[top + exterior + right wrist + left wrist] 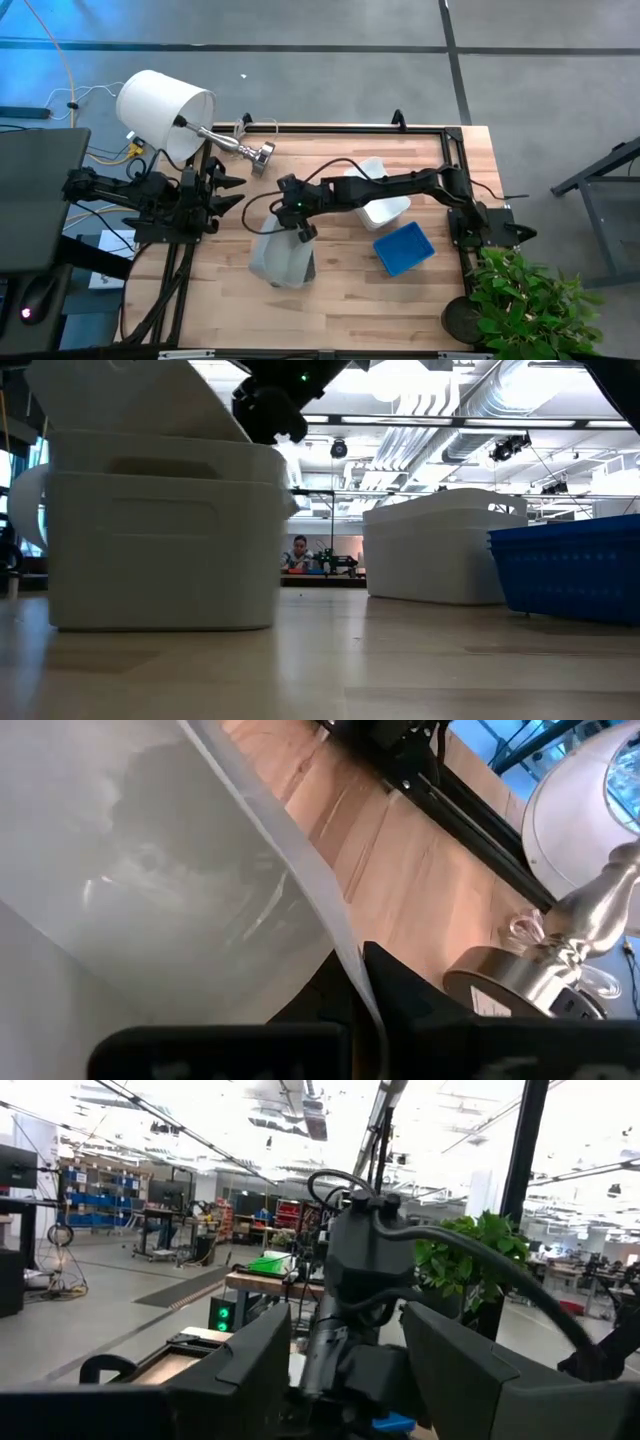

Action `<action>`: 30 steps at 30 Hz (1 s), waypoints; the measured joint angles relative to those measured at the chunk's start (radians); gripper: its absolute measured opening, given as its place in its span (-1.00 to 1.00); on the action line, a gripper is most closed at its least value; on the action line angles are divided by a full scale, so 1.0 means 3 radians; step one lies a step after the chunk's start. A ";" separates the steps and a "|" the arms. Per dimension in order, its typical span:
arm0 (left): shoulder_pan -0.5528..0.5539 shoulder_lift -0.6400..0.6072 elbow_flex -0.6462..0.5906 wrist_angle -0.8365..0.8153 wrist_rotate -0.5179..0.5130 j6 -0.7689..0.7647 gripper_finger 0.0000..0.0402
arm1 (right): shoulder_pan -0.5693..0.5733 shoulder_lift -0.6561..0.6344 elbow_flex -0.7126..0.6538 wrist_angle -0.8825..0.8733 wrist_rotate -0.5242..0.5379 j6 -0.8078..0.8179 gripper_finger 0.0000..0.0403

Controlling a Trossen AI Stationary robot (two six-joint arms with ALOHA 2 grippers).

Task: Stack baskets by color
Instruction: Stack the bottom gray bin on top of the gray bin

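My right gripper [297, 222] reaches to the table's middle and is shut on a pale grey basket [280, 258]. In the low view this basket [130, 400] hangs tilted over a second pale basket [160, 540] that stands on its bottom on the table. A white basket [383, 205] lies under my right arm, and a blue basket [403, 248] stands near it toward the right. My left gripper [228, 195] waits open at the table's left edge, touching nothing. My right gripper holds the pale grey basket by the top edge of one side wall [335, 935], which runs between its two fingers, one finger [420, 1005] on each face of the wall. The fingers slant down from the table's right. The basket is tilted above the standing one.
A lamp lies at the far left, with its white shade [160, 105] off the table's corner and its metal foot [262, 155] on the wood. A potted plant [525, 295] stands at the near right corner. Bare wood lies along the near edge.
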 joint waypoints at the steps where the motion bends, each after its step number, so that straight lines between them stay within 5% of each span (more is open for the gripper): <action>1: -0.0001 0.0000 0.0000 -0.0004 0.0000 0.0000 -0.09 | 0.0014 -0.0006 0.0000 -0.0001 0.0003 -0.0005 -1.00; 14: 0.0000 0.0000 0.0000 -0.0010 0.0000 0.0000 -0.09 | 0.0052 -0.0258 0.0003 -0.0193 -0.0062 -0.0296 -1.00; 30: -0.0001 0.0000 0.0000 -0.0022 -0.0032 0.0000 -0.09 | 0.0182 -0.0263 0.0252 -0.1469 -0.0083 -0.0252 -1.00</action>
